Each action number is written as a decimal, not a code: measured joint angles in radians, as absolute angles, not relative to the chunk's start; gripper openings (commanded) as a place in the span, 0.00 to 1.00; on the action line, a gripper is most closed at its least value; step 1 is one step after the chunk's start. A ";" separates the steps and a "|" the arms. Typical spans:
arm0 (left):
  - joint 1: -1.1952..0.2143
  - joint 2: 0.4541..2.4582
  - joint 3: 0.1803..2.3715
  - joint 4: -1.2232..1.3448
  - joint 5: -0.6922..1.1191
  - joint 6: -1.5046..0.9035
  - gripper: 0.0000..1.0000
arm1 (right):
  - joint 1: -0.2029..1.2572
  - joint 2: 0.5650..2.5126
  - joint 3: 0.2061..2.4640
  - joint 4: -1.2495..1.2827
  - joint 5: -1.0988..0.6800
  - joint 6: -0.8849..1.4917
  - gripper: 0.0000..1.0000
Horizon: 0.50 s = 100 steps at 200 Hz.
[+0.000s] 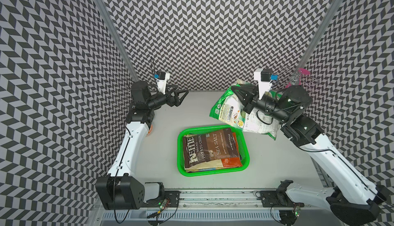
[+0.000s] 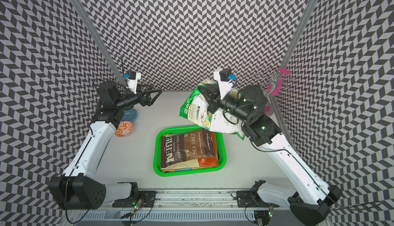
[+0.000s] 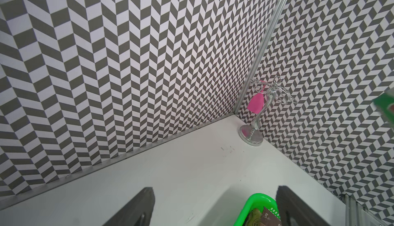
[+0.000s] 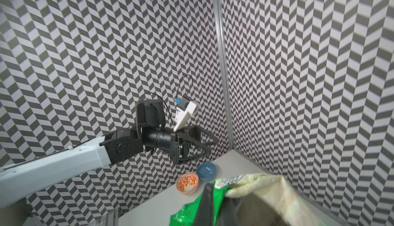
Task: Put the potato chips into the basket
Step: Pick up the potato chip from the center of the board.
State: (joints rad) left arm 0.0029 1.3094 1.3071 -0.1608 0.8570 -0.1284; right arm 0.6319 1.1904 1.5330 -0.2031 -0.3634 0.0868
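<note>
The green basket (image 1: 211, 172) (image 2: 187, 172) (image 3: 251, 201) sits mid-table with potato chips bags stacked in it. A brown "SEA SALT" bag (image 1: 210, 148) (image 2: 187, 148) lies on top. My right gripper (image 1: 234, 88) (image 2: 200, 87) (image 4: 226, 195) is shut on the top edge of a green-white chip bag (image 1: 230, 109) (image 2: 196, 107) (image 4: 255, 184). That bag hangs tilted above the table, just behind the basket's right back corner. My left gripper (image 1: 184, 91) (image 2: 157, 88) (image 3: 215, 193) is open and empty, raised at the back left.
An orange patterned bowl (image 2: 124, 129) (image 4: 187, 182) and a blue bowl (image 2: 131, 114) (image 4: 206, 171) stand beside the left arm. A silver stand with a pink tag (image 1: 298, 75) (image 3: 255, 118) fills the back right corner. Patterned walls close three sides.
</note>
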 measured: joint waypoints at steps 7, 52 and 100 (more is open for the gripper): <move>0.003 1.311 1.307 -0.162 0.870 -0.120 0.95 | 0.632 1.196 1.572 -0.234 -0.376 0.067 0.00; 0.002 1.343 1.307 -0.178 0.973 -0.065 0.97 | 0.632 1.200 1.647 -0.422 -0.484 -0.005 0.00; 0.001 1.379 1.291 -0.213 1.108 0.015 0.99 | 0.632 1.242 1.655 -0.504 -0.682 -0.006 0.00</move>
State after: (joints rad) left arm 0.0006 1.3788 1.2911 -0.2131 1.1076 0.0147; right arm 0.6319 1.2415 1.6550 -0.5041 -0.6819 -0.0059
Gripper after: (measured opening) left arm 0.992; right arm 0.050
